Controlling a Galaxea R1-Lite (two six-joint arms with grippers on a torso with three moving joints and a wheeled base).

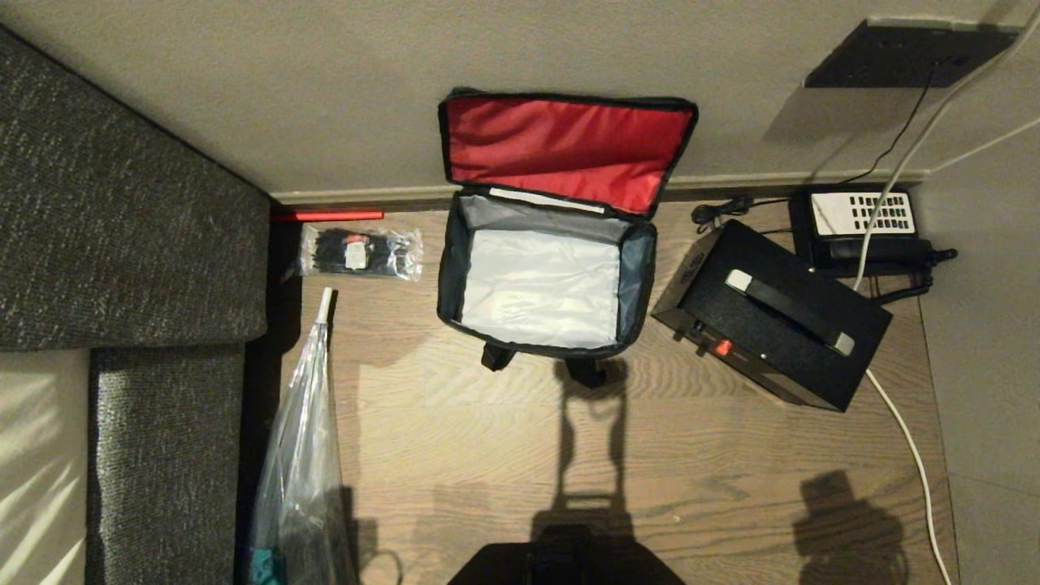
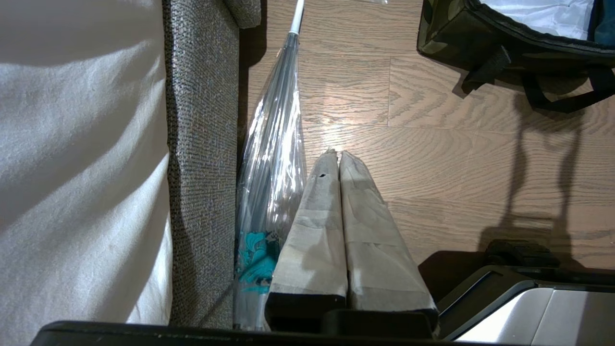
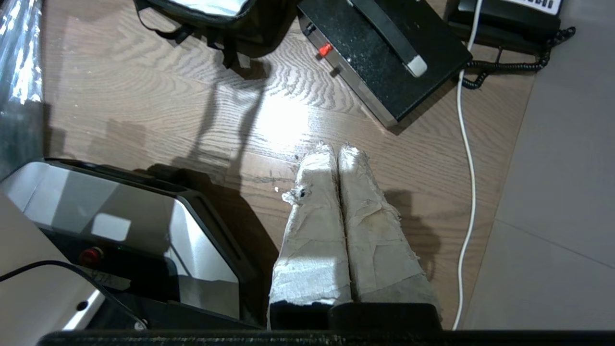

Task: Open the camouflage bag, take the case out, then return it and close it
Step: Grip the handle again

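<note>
The camouflage bag (image 1: 543,280) stands open on the wooden floor against the wall. Its red-lined lid (image 1: 565,150) leans back on the wall and its pale grey inside holds nothing. One dark corner of the bag (image 2: 485,41) shows in the left wrist view, and its near edge (image 3: 211,12) in the right wrist view. The black case (image 1: 772,313) with a red knob (image 1: 722,348) lies on the floor just right of the bag, also as the case (image 3: 384,53). My left gripper (image 2: 335,154) is shut beside the sofa. My right gripper (image 3: 336,149) is shut above bare floor, short of the case. Neither gripper shows in the head view.
A grey sofa (image 1: 122,244) fills the left side. A clear plastic umbrella (image 1: 305,439) lies along it. A packet of black ties (image 1: 361,252) lies left of the bag. A black telephone (image 1: 861,223) and a white cable (image 1: 910,439) lie right of the case. My base (image 1: 565,561) shows below.
</note>
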